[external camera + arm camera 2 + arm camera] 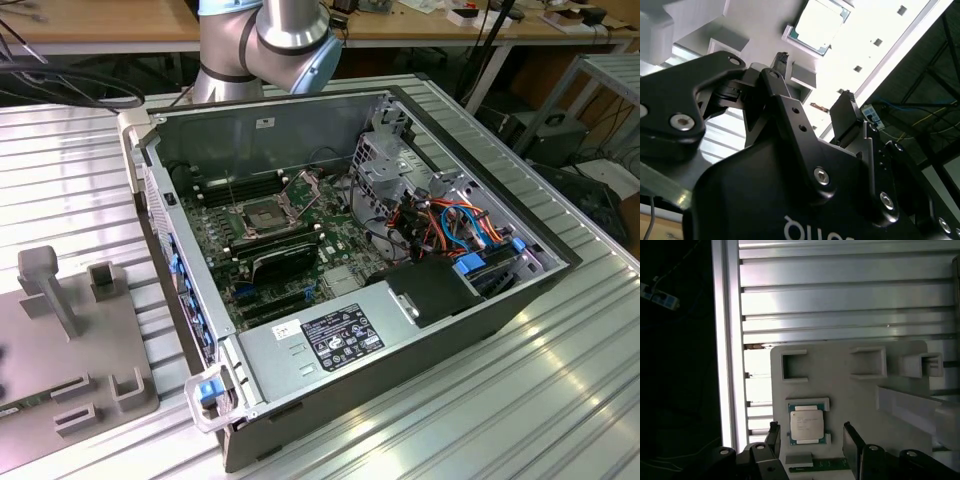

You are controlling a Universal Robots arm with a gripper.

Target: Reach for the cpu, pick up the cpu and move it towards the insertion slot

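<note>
Tool (814, 75) is held open over the cpu (809, 425), nothing gripped. Cpu is seated flat in a framed pocket of the white fixture plate (860, 400) on the ribbed desk (840, 300). Insertion slot (262, 213) is located on the motherboard (330, 232) inside the open case (400, 345).

Pale silver cpu (806, 424) with green edge, light grey fixture plate (840, 375), black jaws, ribbed silver table (840, 300), green motherboard (335, 235).
</note>
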